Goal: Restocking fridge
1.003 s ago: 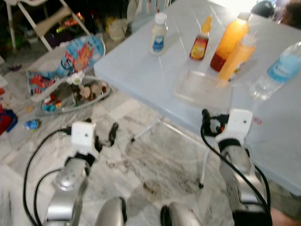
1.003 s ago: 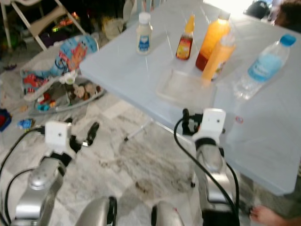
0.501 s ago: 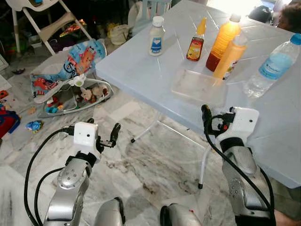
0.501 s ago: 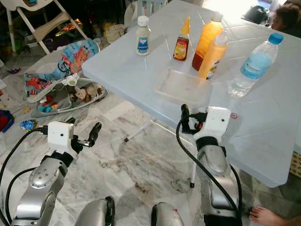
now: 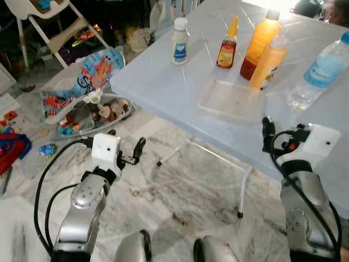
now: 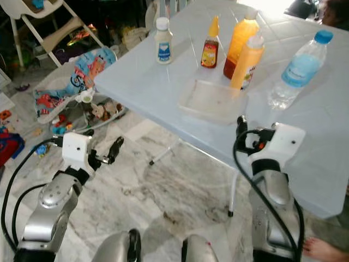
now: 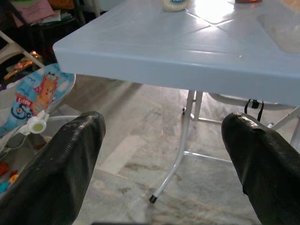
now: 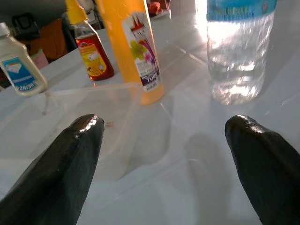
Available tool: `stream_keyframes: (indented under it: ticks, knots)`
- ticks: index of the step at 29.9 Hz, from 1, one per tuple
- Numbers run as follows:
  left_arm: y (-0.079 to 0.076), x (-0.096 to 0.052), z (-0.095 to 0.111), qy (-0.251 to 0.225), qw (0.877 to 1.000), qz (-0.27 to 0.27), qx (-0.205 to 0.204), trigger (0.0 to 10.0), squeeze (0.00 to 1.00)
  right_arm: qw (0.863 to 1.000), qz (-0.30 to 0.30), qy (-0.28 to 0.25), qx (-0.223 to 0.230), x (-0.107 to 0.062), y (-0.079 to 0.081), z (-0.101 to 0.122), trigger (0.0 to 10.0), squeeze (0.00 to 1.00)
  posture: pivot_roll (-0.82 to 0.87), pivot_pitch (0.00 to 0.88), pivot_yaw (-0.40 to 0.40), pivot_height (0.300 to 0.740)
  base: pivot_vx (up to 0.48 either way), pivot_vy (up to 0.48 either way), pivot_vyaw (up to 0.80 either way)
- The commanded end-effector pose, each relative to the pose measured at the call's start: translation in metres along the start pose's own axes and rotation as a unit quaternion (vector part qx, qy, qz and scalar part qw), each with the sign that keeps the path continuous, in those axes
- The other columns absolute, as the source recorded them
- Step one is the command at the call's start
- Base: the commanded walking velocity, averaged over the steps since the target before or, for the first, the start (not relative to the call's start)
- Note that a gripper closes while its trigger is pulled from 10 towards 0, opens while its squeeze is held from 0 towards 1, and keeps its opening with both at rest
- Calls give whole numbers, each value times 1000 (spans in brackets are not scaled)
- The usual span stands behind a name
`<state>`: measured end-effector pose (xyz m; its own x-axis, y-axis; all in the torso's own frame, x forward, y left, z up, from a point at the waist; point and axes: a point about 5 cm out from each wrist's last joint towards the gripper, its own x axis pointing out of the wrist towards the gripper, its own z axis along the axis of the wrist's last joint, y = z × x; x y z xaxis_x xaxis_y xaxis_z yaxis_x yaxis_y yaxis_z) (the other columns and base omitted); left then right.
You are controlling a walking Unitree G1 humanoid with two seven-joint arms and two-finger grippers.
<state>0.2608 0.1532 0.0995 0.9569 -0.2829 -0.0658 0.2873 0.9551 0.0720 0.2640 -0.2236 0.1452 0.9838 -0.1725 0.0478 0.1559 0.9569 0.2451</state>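
Note:
On the pale blue table [image 5: 163, 76] stand a white mayonnaise bottle [image 5: 179, 41], a small red-labelled sauce bottle [image 5: 227, 50], a tall orange juice bottle [image 5: 260, 42], a yellow-orange squeeze bottle [image 5: 269, 61] and a water bottle [image 5: 322, 71]. An empty clear plastic tray [image 5: 232, 101] lies before them. My right gripper [image 8: 164, 159] is open at the table's near edge, pointing at the tray and the squeeze bottle [image 8: 133, 47], holding nothing. Lower down, my left gripper [image 7: 159, 164] is open over the marble floor, facing the table's corner.
A white table leg [image 5: 244, 191] stands between my arms. A baby bouncer [image 5: 87, 93] with toys lies on the floor at the left, with a high chair [image 5: 49, 22] behind it and loose toys [image 5: 11, 144] nearby. A person's foot [image 6: 327, 248] is at the lower right.
My right gripper has moved right along the table's near edge, closer to the water bottle. The left gripper has risen slightly. Both stay open.

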Motion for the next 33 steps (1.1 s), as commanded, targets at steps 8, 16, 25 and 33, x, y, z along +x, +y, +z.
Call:
stream_keyframes:
  ticks: [8, 16, 25, 33]
  knots:
    - [6, -9, -1, 10, 1000, 2, 18, 10000, 0, 998, 19, 13, 58, 28, 4, -7, 10000, 0, -8, 149, 90, 740, 0, 0, 0]
    - [11, -14, -1, 16, 999, 6, 27, 10000, 0, 995, 15, 4, 102, 41, 3, -3, 10000, 0, 13, 158, 99, 740, 0, 0, 0]
    - [11, -15, 1, 16, 999, 1, 35, 10000, 0, 987, 54, 16, 150, 55, 13, -6, 0, 0, 22, 164, 107, 740, 0, 0, 0]
    - [11, -18, 1, 19, 999, 2, 38, 10000, 0, 981, 63, 28, 181, 62, 18, -8, 0, 0, 32, 163, 97, 740, 0, 0, 0]
